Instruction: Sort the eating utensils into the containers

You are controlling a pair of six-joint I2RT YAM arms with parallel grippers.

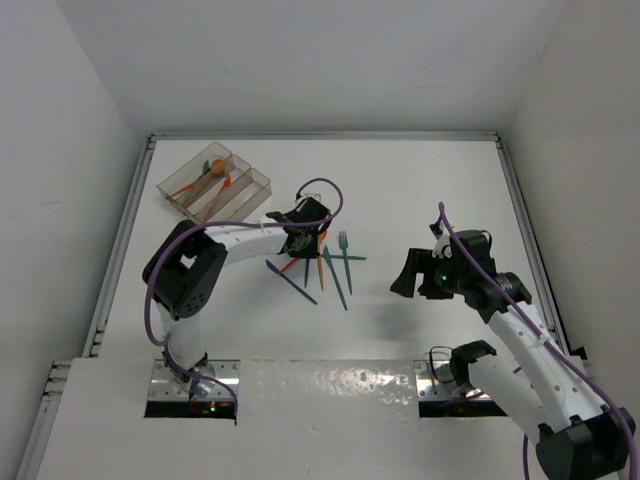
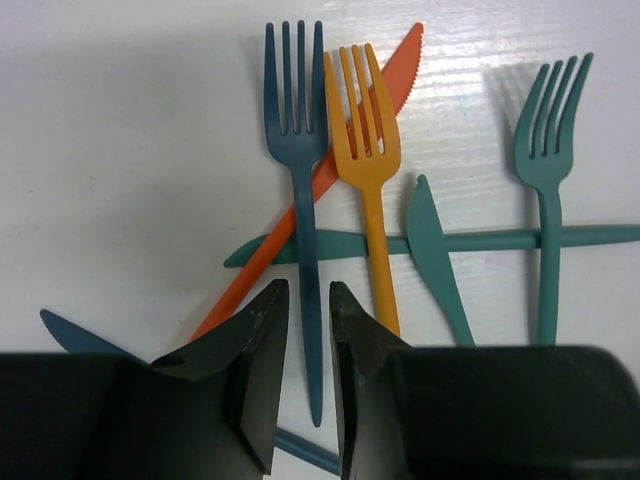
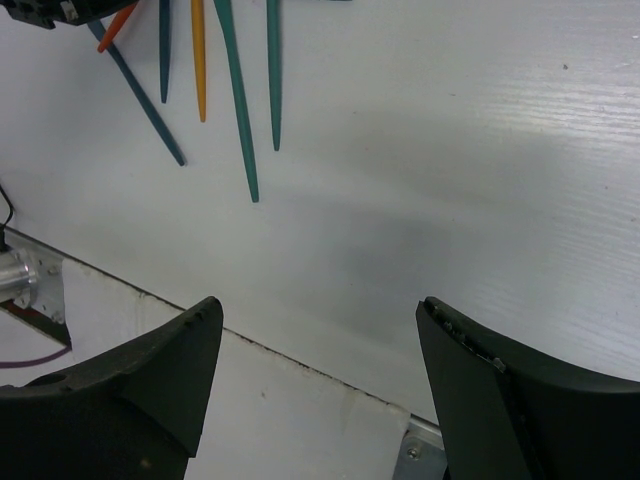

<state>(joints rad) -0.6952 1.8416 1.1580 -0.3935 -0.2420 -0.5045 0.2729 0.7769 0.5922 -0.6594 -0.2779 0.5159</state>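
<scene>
Dark blue fork (image 2: 305, 200) lies in the loose pile mid-table, its handle crossing the orange knife (image 2: 395, 75) and just beside the orange fork (image 2: 368, 170). Left gripper (image 2: 308, 295) straddles that handle, fingers narrowly parted, gripping nothing yet. Judgement: descend straight and close near the handle end, clear of the 2 orange pieces. Tray (image 1: 262, 180) sits far left, a few utensils inside. Right gripper (image 3: 318, 310) gapes wide, empty, well apart.

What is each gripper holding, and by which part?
Right gripper open, empty. Left gripper straddles the dark blue fork at its handle, gaps either side: nothing held.
</scene>
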